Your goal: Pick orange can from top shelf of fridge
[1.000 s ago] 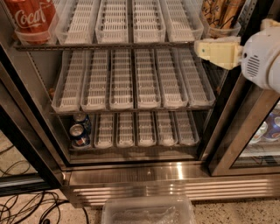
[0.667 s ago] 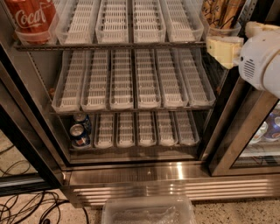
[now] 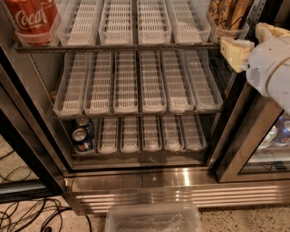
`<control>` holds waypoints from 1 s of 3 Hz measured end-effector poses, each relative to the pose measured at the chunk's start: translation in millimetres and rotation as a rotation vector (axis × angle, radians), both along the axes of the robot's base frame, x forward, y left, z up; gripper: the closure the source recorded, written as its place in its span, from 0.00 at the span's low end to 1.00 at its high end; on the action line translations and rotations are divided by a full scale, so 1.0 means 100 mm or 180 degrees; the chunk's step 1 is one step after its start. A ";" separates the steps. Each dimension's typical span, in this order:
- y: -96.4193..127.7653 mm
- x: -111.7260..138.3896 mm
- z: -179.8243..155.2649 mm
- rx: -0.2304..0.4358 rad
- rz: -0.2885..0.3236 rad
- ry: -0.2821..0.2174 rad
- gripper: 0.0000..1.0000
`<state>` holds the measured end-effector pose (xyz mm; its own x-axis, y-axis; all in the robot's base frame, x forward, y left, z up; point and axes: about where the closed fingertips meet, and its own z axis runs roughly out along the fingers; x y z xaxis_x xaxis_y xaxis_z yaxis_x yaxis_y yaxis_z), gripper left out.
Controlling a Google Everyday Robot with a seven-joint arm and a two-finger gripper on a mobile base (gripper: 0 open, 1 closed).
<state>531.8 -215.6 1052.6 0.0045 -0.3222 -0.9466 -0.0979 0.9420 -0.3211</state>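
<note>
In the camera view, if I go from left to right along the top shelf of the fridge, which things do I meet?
Red Coca-Cola can → plastic can lanes → orange can → gripper, open, just below and right of that can.

The tool [image 3: 252, 43], at the right edge before the top shelf [image 3: 122, 46], has matt cream plastic fingers [image 3: 235, 53] that stand apart, on a smooth white plastic housing [image 3: 272, 72]. Just up and left of the tool, the orange can [image 3: 229, 12] is shiny copper-orange metal. Further left, the shelf has a thin metal edge and ribbed, half-clear white plastic lanes [image 3: 118, 22]. Far left, the red can [image 3: 31, 18] is glossy. Below the tool, the base of the fridge [image 3: 149, 181] is brushed stainless steel.
</note>
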 end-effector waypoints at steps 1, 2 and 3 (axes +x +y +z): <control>-0.02 0.03 0.02 0.0077 -0.0064 -0.0096 0.38; -0.02 0.03 0.02 0.0077 -0.0064 -0.0096 0.19; -0.02 0.03 0.03 0.0079 -0.0063 -0.0097 0.11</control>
